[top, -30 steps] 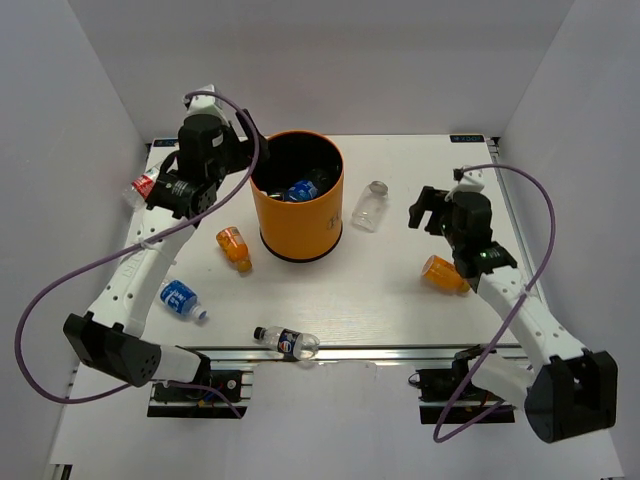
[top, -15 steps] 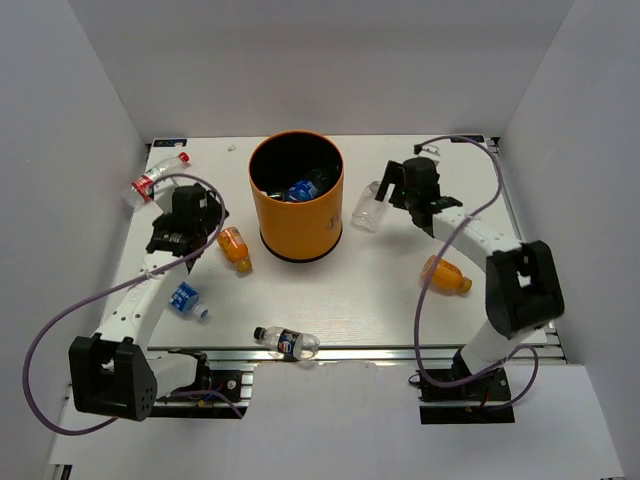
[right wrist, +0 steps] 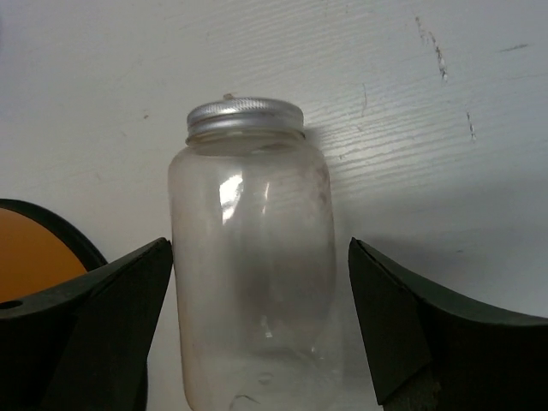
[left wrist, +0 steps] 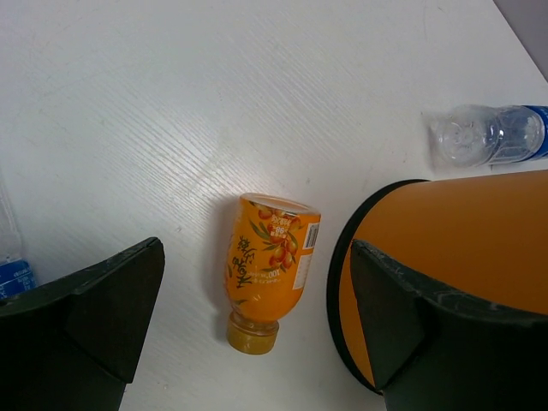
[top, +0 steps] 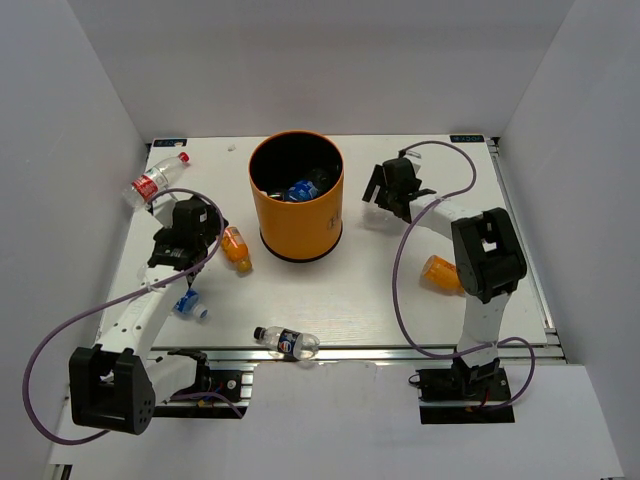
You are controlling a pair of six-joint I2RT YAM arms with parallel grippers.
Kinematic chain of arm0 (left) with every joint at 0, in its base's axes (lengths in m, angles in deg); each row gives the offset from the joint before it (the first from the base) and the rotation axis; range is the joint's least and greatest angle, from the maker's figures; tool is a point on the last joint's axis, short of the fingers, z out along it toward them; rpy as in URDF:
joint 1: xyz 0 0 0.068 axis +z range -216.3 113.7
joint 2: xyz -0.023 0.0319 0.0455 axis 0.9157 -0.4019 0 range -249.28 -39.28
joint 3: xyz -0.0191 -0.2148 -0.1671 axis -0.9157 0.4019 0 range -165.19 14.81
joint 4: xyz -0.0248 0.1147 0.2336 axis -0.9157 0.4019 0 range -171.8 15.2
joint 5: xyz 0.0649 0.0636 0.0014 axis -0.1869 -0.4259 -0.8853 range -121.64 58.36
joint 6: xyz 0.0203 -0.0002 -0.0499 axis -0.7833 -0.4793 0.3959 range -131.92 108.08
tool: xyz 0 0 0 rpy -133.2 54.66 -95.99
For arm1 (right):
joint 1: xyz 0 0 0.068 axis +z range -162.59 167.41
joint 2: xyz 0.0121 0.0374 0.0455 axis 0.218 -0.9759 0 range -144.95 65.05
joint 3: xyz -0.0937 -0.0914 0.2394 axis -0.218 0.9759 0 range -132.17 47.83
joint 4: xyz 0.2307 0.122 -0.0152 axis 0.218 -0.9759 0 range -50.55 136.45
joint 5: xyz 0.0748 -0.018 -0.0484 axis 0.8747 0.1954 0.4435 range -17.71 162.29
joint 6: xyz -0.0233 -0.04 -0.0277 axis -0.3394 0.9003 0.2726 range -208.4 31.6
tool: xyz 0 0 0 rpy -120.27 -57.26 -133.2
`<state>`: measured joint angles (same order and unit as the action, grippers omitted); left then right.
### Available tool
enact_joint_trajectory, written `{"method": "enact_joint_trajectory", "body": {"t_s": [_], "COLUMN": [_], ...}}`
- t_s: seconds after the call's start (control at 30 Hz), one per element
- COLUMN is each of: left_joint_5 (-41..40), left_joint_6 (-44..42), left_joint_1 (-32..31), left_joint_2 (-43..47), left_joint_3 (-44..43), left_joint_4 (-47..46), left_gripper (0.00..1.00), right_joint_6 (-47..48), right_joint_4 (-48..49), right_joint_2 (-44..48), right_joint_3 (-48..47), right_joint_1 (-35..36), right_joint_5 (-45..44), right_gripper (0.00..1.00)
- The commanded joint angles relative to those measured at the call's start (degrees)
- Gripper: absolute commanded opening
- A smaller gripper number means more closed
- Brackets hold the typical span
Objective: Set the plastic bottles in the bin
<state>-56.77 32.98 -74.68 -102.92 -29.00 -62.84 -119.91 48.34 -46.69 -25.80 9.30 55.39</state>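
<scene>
Six are left out on the worktop [top: 340, 290], so you are well short of done. At the far left edge lies a red-labelled bottle [top: 150, 182]. The left claw [top: 200, 232] hangs wide and empty over an orange bottle [left wrist: 267, 265], with a blue-labelled bottle [top: 183, 302] nearer you and a dark-labelled bottle [top: 287, 342] at the near edge. The bin [top: 297, 235] in the middle holds a few bottles [top: 300, 190]; how many you cannot tell. Just right of it, the right claw [top: 383, 192] straddles a clear silver-capped bottle [right wrist: 253, 265], spread wide and not gripping. A second orange bottle [top: 443, 273] lies nearer, on the right.
</scene>
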Motion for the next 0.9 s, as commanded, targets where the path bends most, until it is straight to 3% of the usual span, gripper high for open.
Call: {"method": "enact_joint_trajectory", "body": {"t_s": [0.0, 0.1, 0.23, 0.4, 0.6, 0.87], "left_joint_5": [-1.07, -1.94, -1.77, -1.33, -0.01, 3.50], "left_joint_6": [-0.26, -0.26, -0.34, -0.70, -1.75, -3.94], "left_joint_1": [-0.14, -0.14, -0.14, -0.14, -0.14, -0.06], "left_joint_2": [1.41, 1.93, 2.90, 2.90, 1.59, 2.64], "left_joint_3": [1.18, 1.36, 2.50, 2.68, 1.98, 2.15], "left_joint_4": [-1.21, -1.21, -1.91, -2.52, -2.79, -4.02], "left_gripper": [0.98, 0.98, 0.98, 0.98, 0.98, 0.98], "right_joint_6": [-1.28, -0.93, 0.65, 4.25, 10.67, 20.42], "right_joint_4": [-1.54, -1.19, -0.66, 1.36, 1.89, 1.62], "right_joint_2": [-1.63, -1.29, 0.90, 6.52, 16.62, 30.61], "right_joint_3": [-0.38, 0.50, 1.38, 3.22, 4.19, -2.57], "right_joint_1": [0.08, 0.08, 0.08, 0.08, 0.08, 0.17], "right_joint_5": [-3.30, -4.18, -6.38, -6.12, -6.38, -1.66], "right_gripper": [0.87, 0.79, 0.56, 0.39, 0.34, 0.33]}}
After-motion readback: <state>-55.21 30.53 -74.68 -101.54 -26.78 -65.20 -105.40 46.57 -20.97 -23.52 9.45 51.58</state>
